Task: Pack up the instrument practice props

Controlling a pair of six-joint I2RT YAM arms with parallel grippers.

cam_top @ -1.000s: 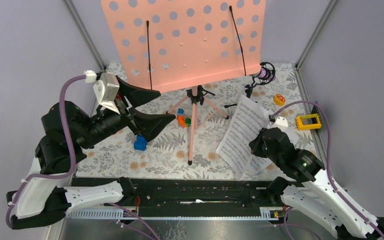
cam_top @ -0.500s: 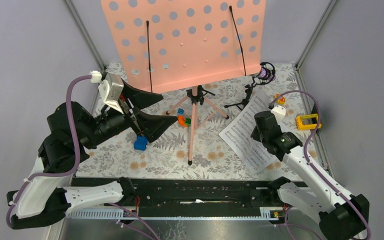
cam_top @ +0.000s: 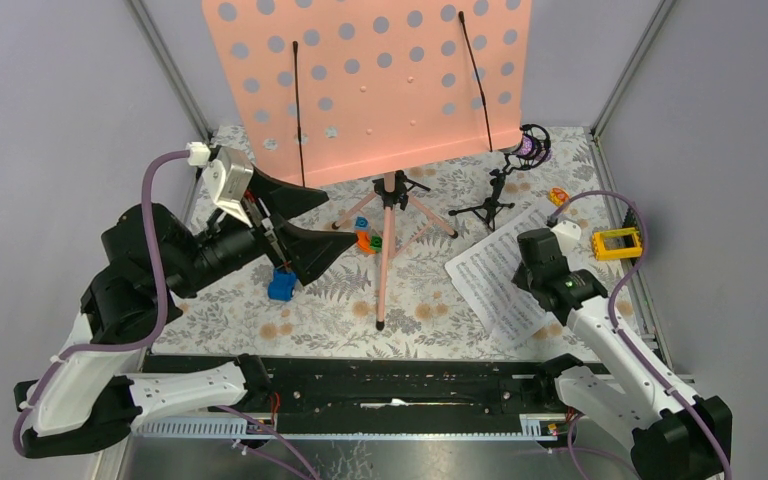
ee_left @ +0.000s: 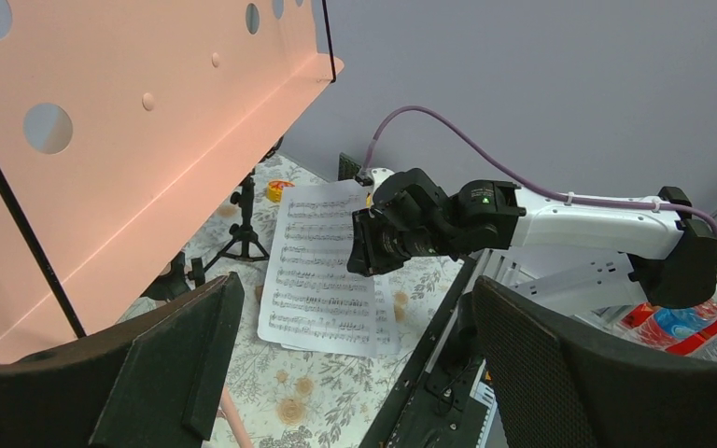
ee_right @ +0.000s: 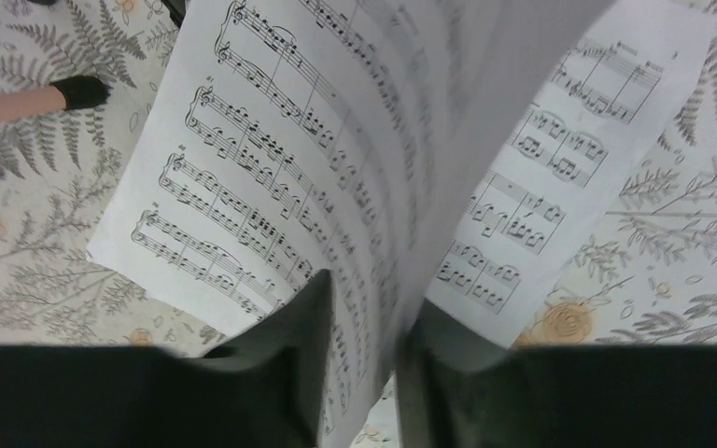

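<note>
The salmon-pink perforated rack (cam_top: 380,80) stands at the back on pink tripod legs (cam_top: 387,260); it also fills the left of the left wrist view (ee_left: 149,112). White sheet-music pages (cam_top: 490,285) lie on the floral table at right. My right gripper (cam_top: 538,268) points down over them. In the right wrist view its fingers (ee_right: 369,299) stand a little apart, with one page (ee_right: 271,159) curling up between them and another (ee_right: 569,121) flat beneath. My left gripper (cam_top: 335,210) is wide open and empty, in the air left of the tripod. The purple microphone (cam_top: 530,148) sits on a small black stand. The plain pink microphone is out of view.
A blue toy car (cam_top: 281,286) lies under my left gripper. Orange and green blocks (cam_top: 365,240) lie by the tripod. A yellow block (cam_top: 616,242) and an orange toy (cam_top: 558,197) lie at the right wall. Grey walls close three sides; a black rail (cam_top: 390,380) runs along the front.
My right gripper has moved back and down. The page it held upright now lies almost flat on the table, and the fingers show a gap. My left arm shifted slightly right.
</note>
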